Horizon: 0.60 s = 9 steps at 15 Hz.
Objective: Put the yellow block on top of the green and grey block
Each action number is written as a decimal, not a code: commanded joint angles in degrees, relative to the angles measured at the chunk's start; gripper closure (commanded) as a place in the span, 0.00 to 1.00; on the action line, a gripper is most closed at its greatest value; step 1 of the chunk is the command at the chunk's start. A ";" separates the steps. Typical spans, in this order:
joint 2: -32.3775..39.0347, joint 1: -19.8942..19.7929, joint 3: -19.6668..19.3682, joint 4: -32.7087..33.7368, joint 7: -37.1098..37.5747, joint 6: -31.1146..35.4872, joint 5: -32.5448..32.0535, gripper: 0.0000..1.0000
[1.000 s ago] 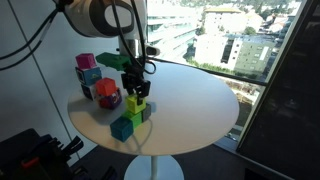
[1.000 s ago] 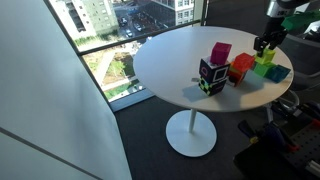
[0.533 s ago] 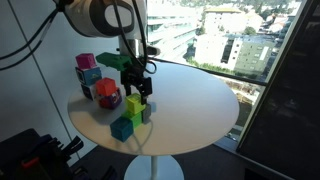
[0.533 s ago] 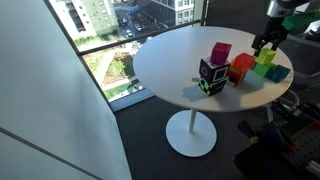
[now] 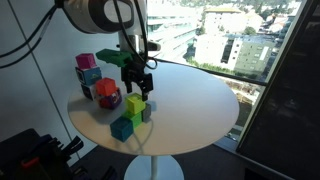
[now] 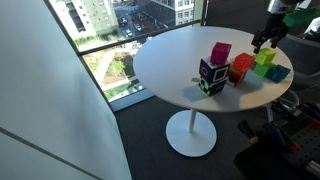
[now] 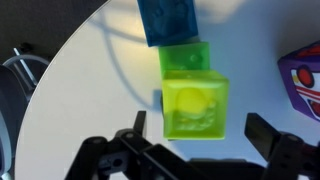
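- The yellow block [image 7: 195, 105] is a small lime-yellow cube with a round raised stud in the middle of its top face. There is one of it.
- It sits on top of the green and grey block [image 7: 185, 58], close to the curved edge of the round white table [image 5: 190, 100]. In the wrist view only the bright green cube shows from under it, and the grey one cannot be made out.
- The gripper [image 7: 195, 125] hangs just above the yellow block with its jaws spread wide, one finger on each side, holding nothing.
- One teal-blue cube [image 7: 168, 20] lies just beside the stack, nearer the table edge in an exterior view [image 5: 122, 128].
- Further along the same edge stand one orange cube [image 6: 241, 66], one magenta cube [image 6: 220, 52] and several patterned cubes [image 6: 211, 76].
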 commanded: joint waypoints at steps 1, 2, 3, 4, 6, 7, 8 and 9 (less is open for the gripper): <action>-2.39 -0.03 0.52 0.52 -2.21 -2.13 2.11 0.00; -2.93 0.07 0.68 0.52 -2.30 -2.51 2.51 0.00; -3.41 0.15 0.83 0.55 -2.26 -2.92 2.86 0.00; -4.02 0.25 1.00 0.51 -2.36 -3.39 3.21 0.00; -5.58 0.56 1.41 0.54 -1.77 -5.15 3.12 0.00; -6.26 0.66 1.61 0.59 -1.42 -6.09 2.81 0.00; -7.19 0.76 1.89 0.65 -0.87 -7.43 2.17 0.00; -7.89 0.87 2.10 0.77 -0.72 -8.64 2.03 0.00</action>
